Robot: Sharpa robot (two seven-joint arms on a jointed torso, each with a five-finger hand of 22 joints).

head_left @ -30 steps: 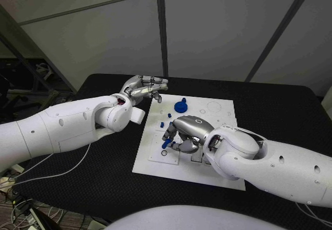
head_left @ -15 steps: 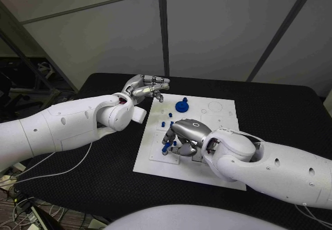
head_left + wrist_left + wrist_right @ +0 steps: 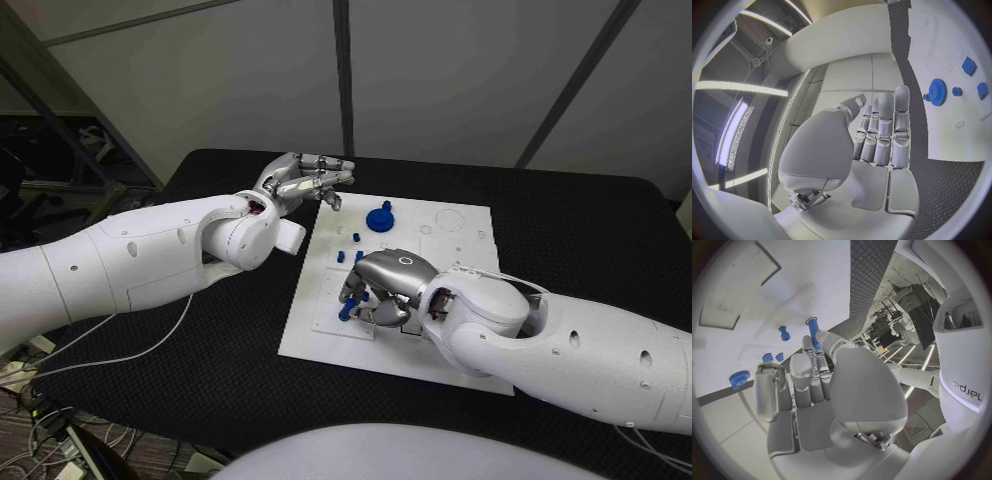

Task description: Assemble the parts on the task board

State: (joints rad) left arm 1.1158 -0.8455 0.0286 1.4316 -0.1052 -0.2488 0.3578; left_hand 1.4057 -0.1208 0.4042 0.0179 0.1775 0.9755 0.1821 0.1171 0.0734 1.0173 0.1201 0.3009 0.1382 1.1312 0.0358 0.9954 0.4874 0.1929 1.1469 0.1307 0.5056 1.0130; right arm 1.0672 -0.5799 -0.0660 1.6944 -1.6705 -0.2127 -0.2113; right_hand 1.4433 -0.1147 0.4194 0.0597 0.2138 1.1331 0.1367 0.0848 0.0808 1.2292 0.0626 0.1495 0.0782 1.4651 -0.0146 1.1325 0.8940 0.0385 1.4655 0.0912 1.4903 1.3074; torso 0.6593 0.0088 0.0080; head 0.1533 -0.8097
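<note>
Right hand (image 3: 378, 291) pinches one blue peg (image 3: 346, 310) over the white board (image 3: 454, 240). Left hand (image 3: 306, 181) hovers, fingers together, holding nothing. One blue gear (image 3: 381, 219) and three small pegs (image 3: 356, 257) stand on the board.

Cool, even room light is falling from overhead strips; the white task board (image 3: 433, 300) is glaring slightly, and wrist views are bending at the rims.

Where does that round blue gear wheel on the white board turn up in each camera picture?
Head view: the blue gear stands at the far part of the task board, near the left hand.
Left wrist view: gear to the right of the fingertips.
Right wrist view: gear beside the right hand.
Shared landmark: the white board.
</note>
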